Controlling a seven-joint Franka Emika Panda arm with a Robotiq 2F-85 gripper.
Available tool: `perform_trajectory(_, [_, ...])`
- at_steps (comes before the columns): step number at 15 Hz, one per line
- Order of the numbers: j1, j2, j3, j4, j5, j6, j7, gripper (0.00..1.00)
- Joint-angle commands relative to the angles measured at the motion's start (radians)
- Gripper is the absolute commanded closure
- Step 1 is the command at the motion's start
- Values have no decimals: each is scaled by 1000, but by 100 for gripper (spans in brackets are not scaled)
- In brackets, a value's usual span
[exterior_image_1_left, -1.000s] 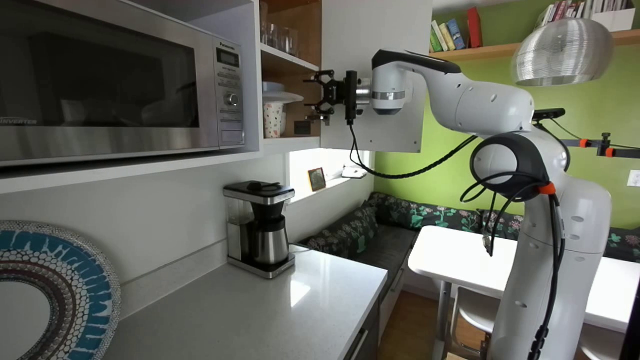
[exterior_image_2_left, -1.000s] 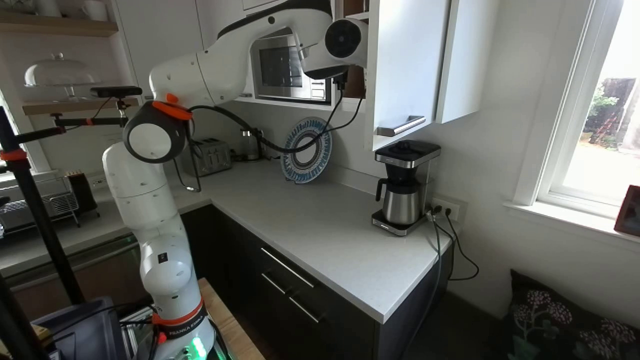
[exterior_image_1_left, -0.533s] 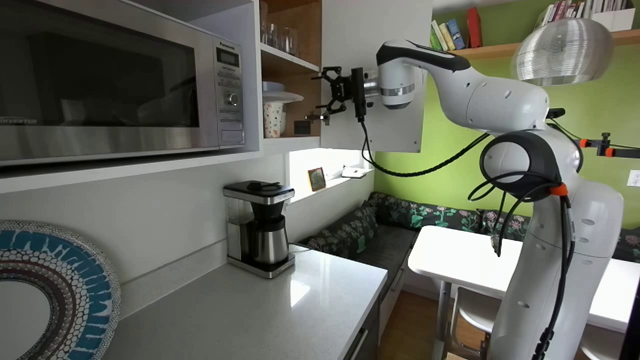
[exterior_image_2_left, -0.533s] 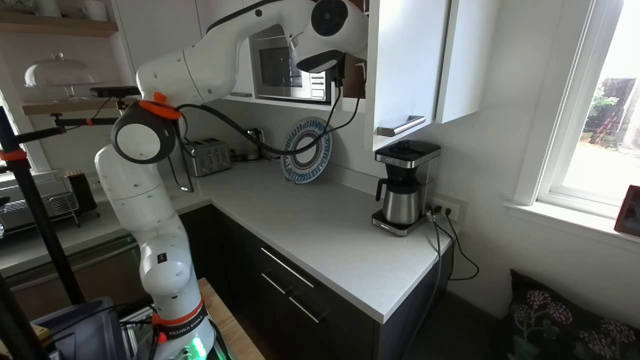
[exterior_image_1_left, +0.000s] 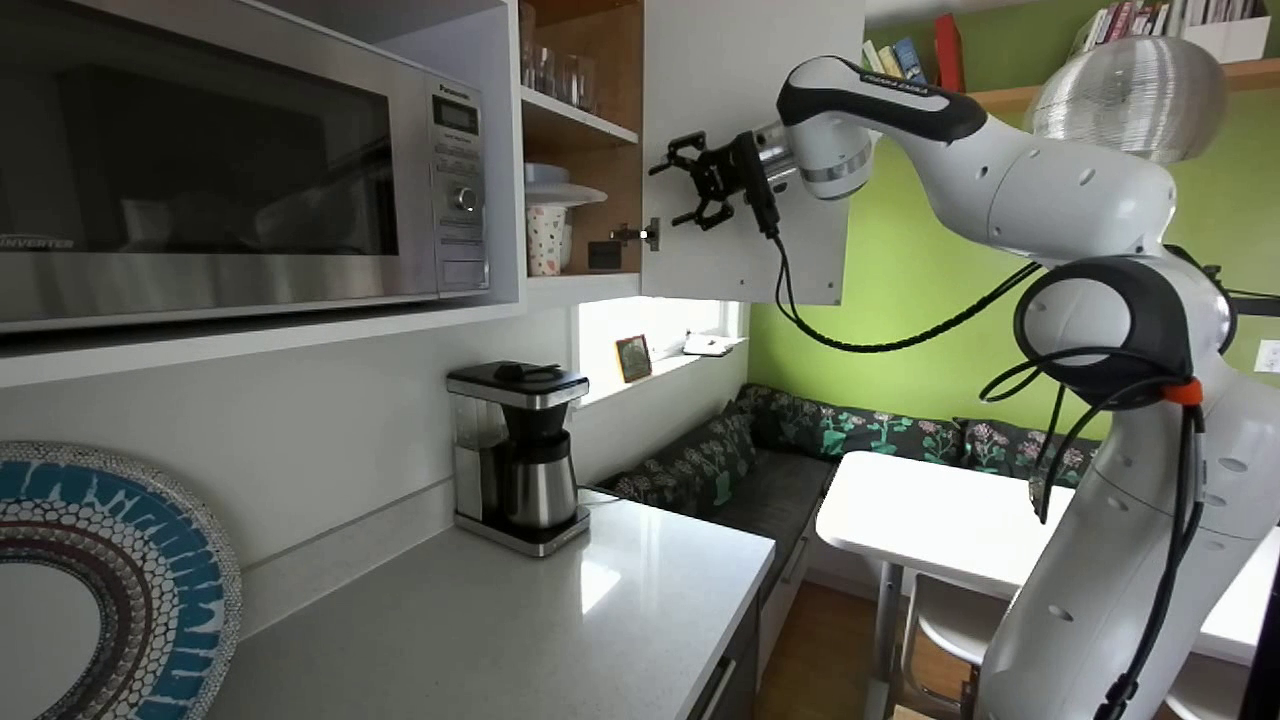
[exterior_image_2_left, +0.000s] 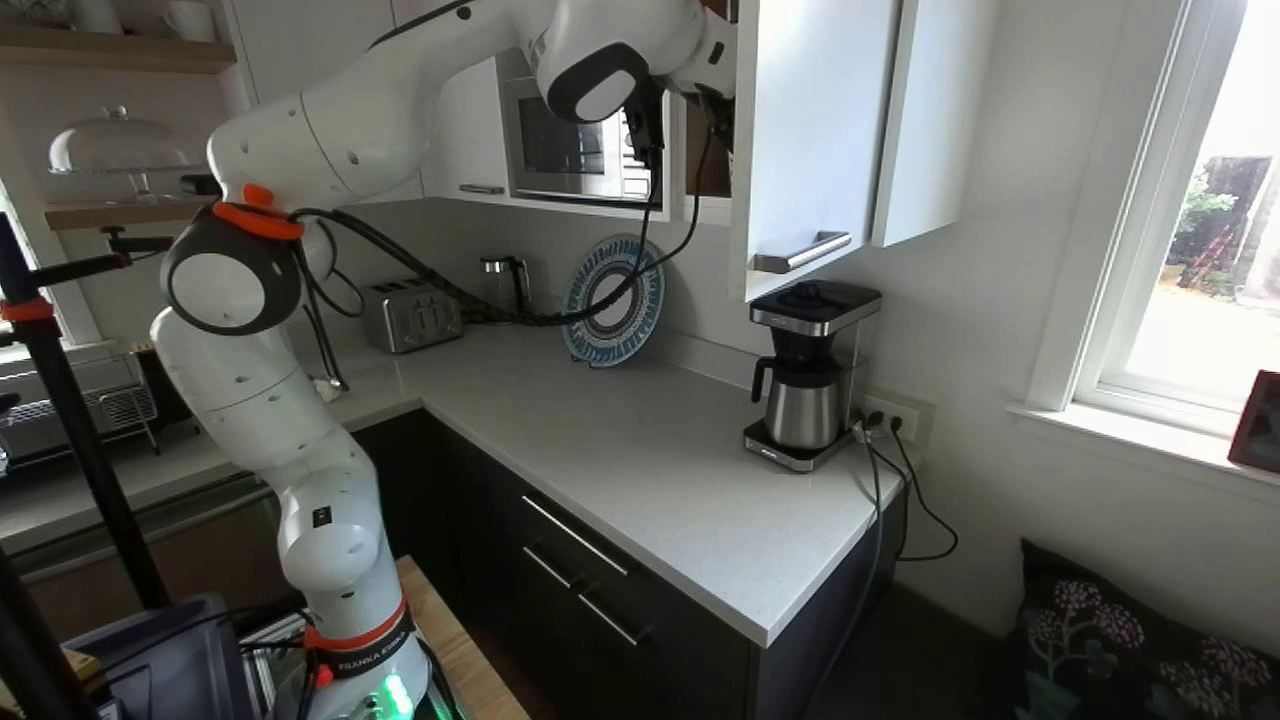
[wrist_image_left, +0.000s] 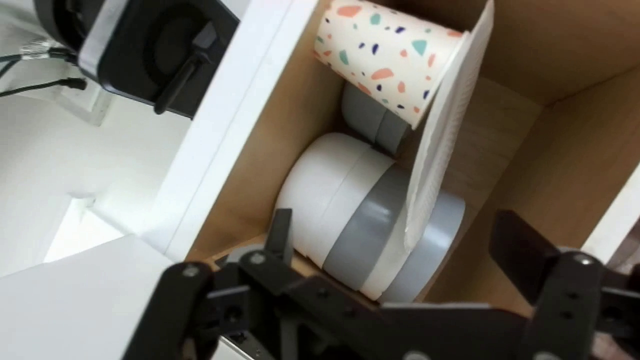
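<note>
My gripper (exterior_image_1_left: 668, 196) is open and empty in front of an open wall cupboard, beside the inner face of its white door (exterior_image_1_left: 780, 255). In the wrist view the gripper (wrist_image_left: 395, 227) has its fingers spread, with a stack of white and grey bowls (wrist_image_left: 345, 205) showing beyond them. A white plate (wrist_image_left: 447, 130) stands out over the bowls and rests against the rim of a cup with coloured flecks (wrist_image_left: 385, 57). Grey dishes (wrist_image_left: 369, 114) show partly behind the cup. The plate (exterior_image_1_left: 572, 194) and cup (exterior_image_1_left: 545, 240) also show in an exterior view. The fingers touch nothing visible.
The door hinge (exterior_image_1_left: 652, 235) is close below the fingers. Glasses (exterior_image_1_left: 570, 78) stand on the upper shelf. A microwave (exterior_image_1_left: 465, 180) sits left of the cupboard. A coffee maker (exterior_image_1_left: 520, 450) and a patterned round plate (exterior_image_2_left: 613, 300) stand on the counter (exterior_image_2_left: 620, 440). A lamp (exterior_image_1_left: 1125, 100) hangs near the arm.
The gripper has drawn back out of the cupboard opening, and its fingers have tilted downward. The arm has swung back with it. It stays open; dishes and door look unmoved.
</note>
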Motion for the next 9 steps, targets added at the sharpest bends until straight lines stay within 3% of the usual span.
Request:
perform_trajectory(1, [2, -111, -2, -80, -162, -130, -49, 0])
perform_trajectory(7, [31, -218, -40, -43, -352, -442, -198, 0])
perform_trajectory(8, [49, -236, -48, -33, -345, -457, -252, 0])
perform_trajectory(9, [41, -191, -45, -20, -323, -408, -180, 0])
